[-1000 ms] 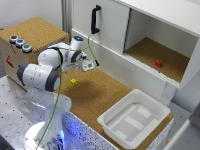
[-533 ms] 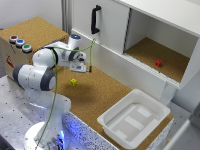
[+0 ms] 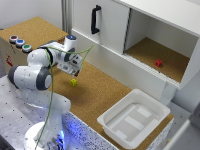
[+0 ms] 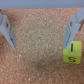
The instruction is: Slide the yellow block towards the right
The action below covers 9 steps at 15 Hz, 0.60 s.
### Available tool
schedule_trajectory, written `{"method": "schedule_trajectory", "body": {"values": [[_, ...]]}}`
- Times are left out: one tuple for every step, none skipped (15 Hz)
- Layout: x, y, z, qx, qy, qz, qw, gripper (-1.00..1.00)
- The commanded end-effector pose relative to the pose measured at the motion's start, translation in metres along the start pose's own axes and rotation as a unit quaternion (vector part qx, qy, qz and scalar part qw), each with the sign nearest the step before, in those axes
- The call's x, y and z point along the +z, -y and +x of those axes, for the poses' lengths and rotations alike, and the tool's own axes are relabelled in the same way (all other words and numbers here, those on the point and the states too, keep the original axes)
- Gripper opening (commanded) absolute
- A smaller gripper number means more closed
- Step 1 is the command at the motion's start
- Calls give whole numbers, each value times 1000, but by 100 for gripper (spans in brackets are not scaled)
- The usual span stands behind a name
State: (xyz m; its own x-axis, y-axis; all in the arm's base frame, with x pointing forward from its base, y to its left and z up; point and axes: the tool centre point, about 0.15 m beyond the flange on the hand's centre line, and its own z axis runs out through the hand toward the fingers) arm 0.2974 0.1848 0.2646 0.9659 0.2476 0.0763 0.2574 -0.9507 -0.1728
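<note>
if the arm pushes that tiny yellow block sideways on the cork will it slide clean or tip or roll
The small yellow-green cube has flat faces, so it probably won't roll. The grainy brown cork tabletop looks rough, so it may drag and twist rather than glide. It is tiny beside the open end effector, so it is likely light; a low, centred push should limit tipping.

The yellow block (image 3: pixel 73 82) (image 4: pixel 71 54) is a tiny bright yellow-green cube resting flat on the cork surface, toward the exterior view's left, well apart from the cabinet. Its top face carries dark markings, which look like digits.
</note>
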Motion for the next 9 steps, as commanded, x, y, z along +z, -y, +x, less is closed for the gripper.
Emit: {"method": "schedule_trajectory", "body": {"values": [[35, 16, -3, -28, -32, 7, 999, -100], [37, 13, -1, -33, -27, 6, 999, -100], [37, 10, 0, -33, -29, 1, 999, -100], [37, 8, 1, -35, -29, -3, 999, -100], [41, 6, 1, -38, -23, -5, 999, -100], [46, 1, 1, -34, -21, 5, 999, -100], [51, -1, 2, -39, -23, 4, 999, -100], [53, -6, 6, -37, -29, 4, 999, -100], [55, -11, 10, -35, -39, 1, 999, -100]]}}
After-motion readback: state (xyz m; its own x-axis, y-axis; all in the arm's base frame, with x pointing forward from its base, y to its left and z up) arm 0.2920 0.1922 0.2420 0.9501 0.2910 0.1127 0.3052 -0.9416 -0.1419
